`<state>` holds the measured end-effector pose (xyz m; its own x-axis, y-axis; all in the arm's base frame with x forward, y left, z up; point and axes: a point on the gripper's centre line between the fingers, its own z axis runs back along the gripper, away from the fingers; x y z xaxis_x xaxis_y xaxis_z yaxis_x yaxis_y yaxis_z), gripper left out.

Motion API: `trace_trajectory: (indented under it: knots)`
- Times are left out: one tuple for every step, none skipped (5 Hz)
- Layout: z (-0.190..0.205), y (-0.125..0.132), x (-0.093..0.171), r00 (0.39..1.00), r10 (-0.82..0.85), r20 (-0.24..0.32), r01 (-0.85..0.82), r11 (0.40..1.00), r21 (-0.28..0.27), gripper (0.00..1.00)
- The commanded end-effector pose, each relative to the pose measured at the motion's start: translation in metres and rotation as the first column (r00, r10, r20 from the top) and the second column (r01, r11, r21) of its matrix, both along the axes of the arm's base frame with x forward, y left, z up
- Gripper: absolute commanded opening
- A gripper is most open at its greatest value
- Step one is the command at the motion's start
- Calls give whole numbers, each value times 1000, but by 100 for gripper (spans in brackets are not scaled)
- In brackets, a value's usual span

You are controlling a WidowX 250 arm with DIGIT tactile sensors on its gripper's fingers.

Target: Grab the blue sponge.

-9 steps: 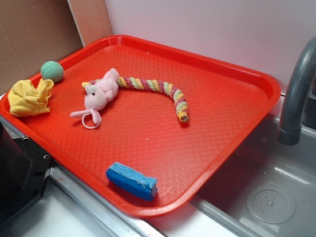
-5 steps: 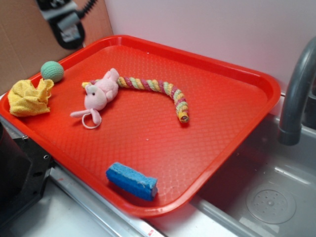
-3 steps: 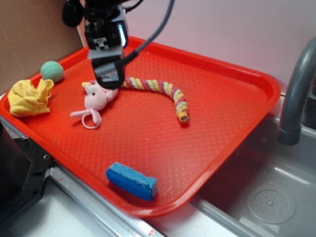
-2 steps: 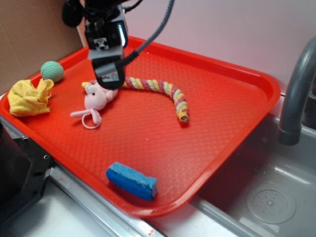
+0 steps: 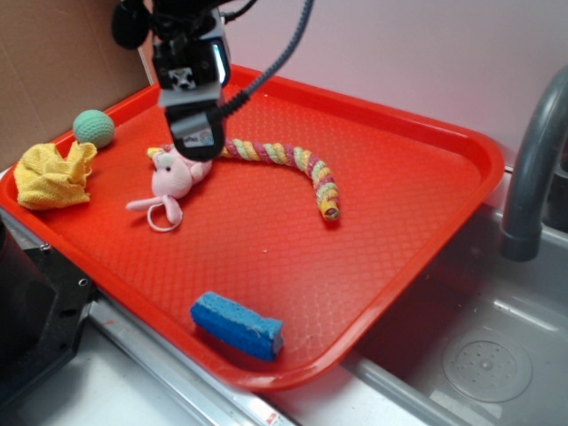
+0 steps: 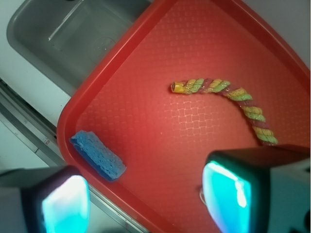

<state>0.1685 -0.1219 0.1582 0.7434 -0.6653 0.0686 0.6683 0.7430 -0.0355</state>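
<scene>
The sponge (image 5: 237,325) lies flat at the tray's (image 5: 461,146) 6 o'clock edge in the exterior view, just inside the rim, its long axis roughly parallel to that edge. It appears to be porous foam: probably light, soft and compressible, not fragile, with a rough surface unlikely to slip. Judged best hold: across the short width at mid-length, fingers pressing the two long sides, with moderate squeeze expected. The gripper (image 5: 197,142) hangs at 10 o'clock over the plush toy (image 5: 176,173), well apart from the sponge; the wrist view shows its fingers (image 6: 228,194) spread wide with nothing between them. The rope (image 5: 293,164) trails toward the tray centre. Compared with 0.4 s ago, nothing has visibly moved; gripper and objects match.
</scene>
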Motion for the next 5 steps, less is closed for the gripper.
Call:
trace_trajectory:
  knots:
    - [-15, -32, -27, 929, -358, 96, 360, 933, 0, 100]
    - [-30, -41, -31, 883, -465, 73, 461, 885, 62, 100]
    - [-55, -44, -31, 861, -509, 1, 508, 858, 75, 100]
    - [-92, -40, -38, 824, -566, -21, 566, 824, 25, 100]
    - [-105, -33, -46, 831, -554, -42, 555, 831, 21, 100]
